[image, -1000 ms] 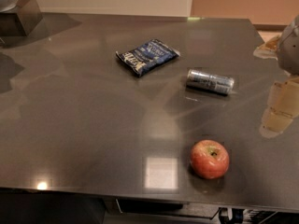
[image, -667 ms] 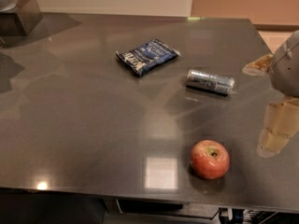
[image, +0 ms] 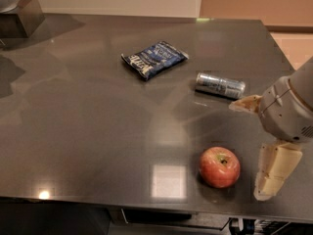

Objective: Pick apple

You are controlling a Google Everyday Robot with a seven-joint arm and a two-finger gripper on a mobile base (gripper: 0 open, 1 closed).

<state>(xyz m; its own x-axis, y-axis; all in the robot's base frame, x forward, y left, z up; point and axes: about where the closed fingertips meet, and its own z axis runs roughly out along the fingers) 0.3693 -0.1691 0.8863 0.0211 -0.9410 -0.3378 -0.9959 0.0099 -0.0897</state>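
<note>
- We are seeing the apple [image: 219, 167] resting on the desk [image: 88, 131] near its front edge, stem dimple up, exactly where it was a second ago; nothing is touching it.
- We are watching the end effector [image: 247, 151] coming in from the right edge. It is now reaching further left, just beside the apple on its right, with its fingers spread apart: one pointing left above the apple, the other hanging lower near the front edge.
- We are judging this as the approach. The jaws are not yet around the fruit, so the grasp is not yet made.
- Further back, the can [image: 220, 85] is lying on its side and the blue snack bag [image: 154, 58] is lying flat, both unmoved.
- We are losing most of the arm past the right border, and we cannot tell how high the fingers are hanging above the desk.
- The dark block [image: 22, 18] at the top left is cut off by the frame.
</note>
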